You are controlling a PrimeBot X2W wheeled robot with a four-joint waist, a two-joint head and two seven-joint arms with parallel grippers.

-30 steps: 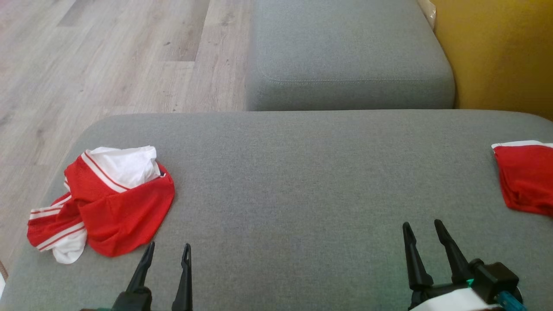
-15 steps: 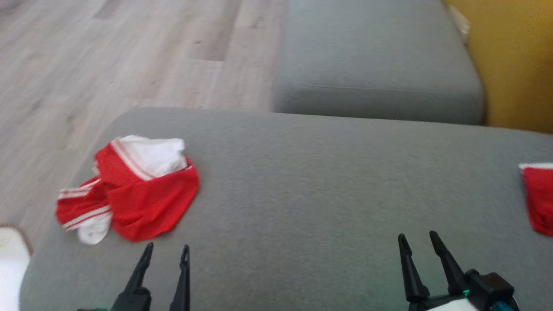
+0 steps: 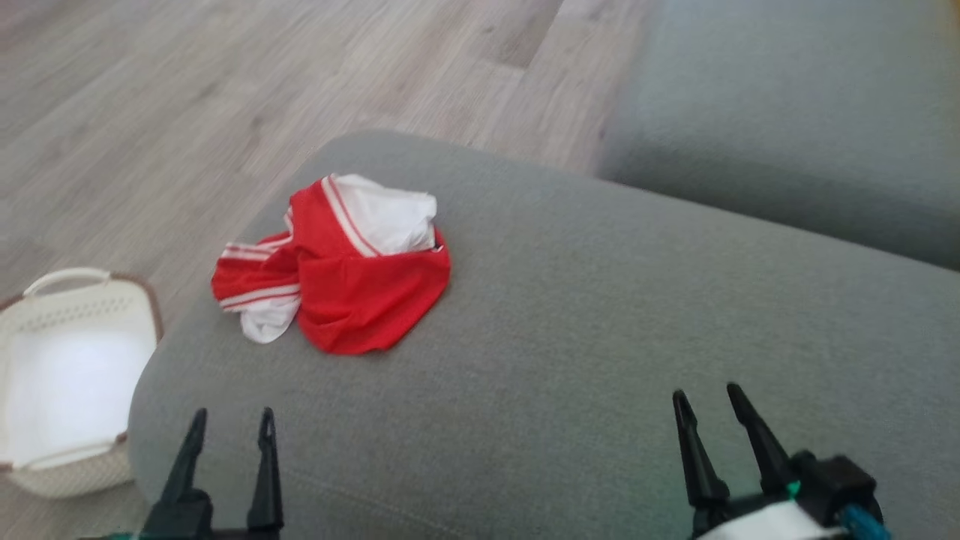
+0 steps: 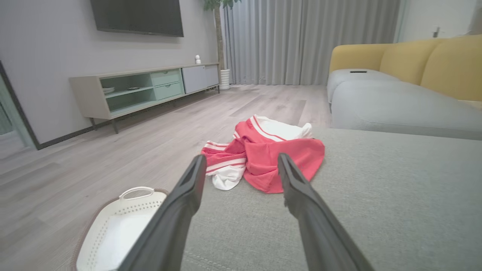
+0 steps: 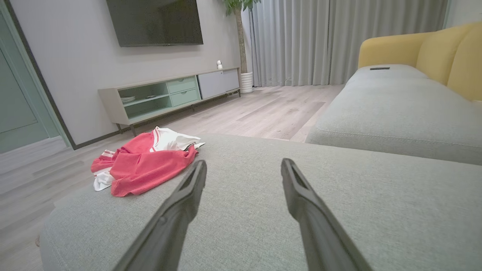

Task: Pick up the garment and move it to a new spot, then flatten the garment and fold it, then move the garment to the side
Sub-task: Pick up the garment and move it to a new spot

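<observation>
One red-and-white garment [image 3: 337, 285], brought nearer centre by the head's leftward turn; left gripper [image 3: 232, 412], right gripper [image 3: 706, 390] both splayed, empty; pickup pending.

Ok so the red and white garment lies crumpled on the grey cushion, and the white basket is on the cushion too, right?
No. The basket stands on the floor beside the cushion, as the head view shows. The garment does lie crumpled on the cushion.

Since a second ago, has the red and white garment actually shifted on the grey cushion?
No. The red and white garment lies in the same crumpled shape by the left edge of the grey cushion; the head camera turned, not the cloth.
</observation>
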